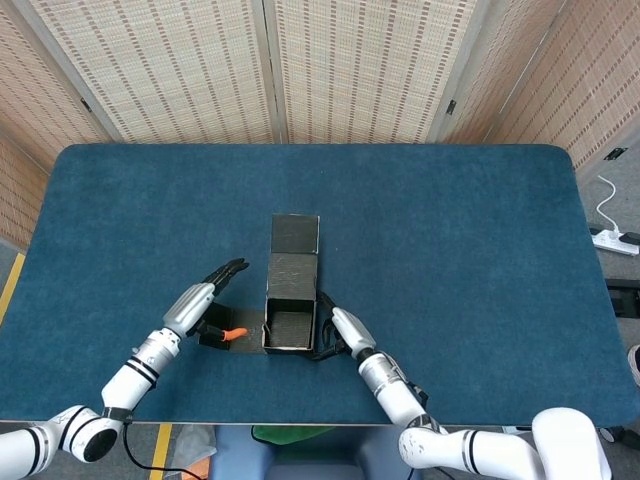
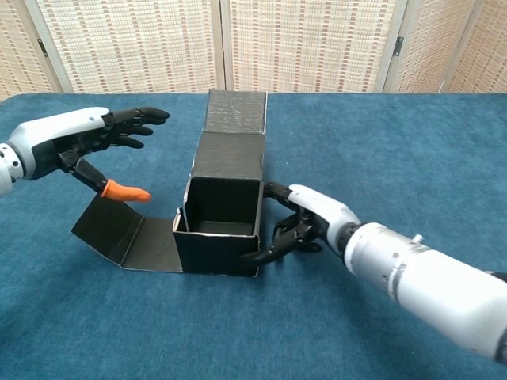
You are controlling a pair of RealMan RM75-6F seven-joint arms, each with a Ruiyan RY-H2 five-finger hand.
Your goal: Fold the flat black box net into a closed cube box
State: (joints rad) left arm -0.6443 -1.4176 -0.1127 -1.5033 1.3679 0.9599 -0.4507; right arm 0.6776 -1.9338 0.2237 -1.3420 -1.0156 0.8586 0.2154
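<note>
The black box net [image 1: 291,315] [image 2: 221,220] stands half folded near the table's front edge: an open-topped cube with a lid panel [image 1: 295,233] [image 2: 236,110] running back from it and a loose side flap [image 2: 125,237] lying out to its left. My right hand [image 1: 339,332] [image 2: 307,222] touches the cube's right wall, hand open, thumb across its lower front corner. My left hand [image 1: 203,303] [image 2: 85,143] hovers above the left flap, fingers spread, its orange-tipped thumb [image 2: 124,191] pointing down, holding nothing.
The box sits on a blue cloth-covered table [image 1: 450,230] [image 2: 412,158]. Woven folding screens [image 1: 350,60] stand behind the table. A power strip [image 1: 615,238] lies on the floor at the right.
</note>
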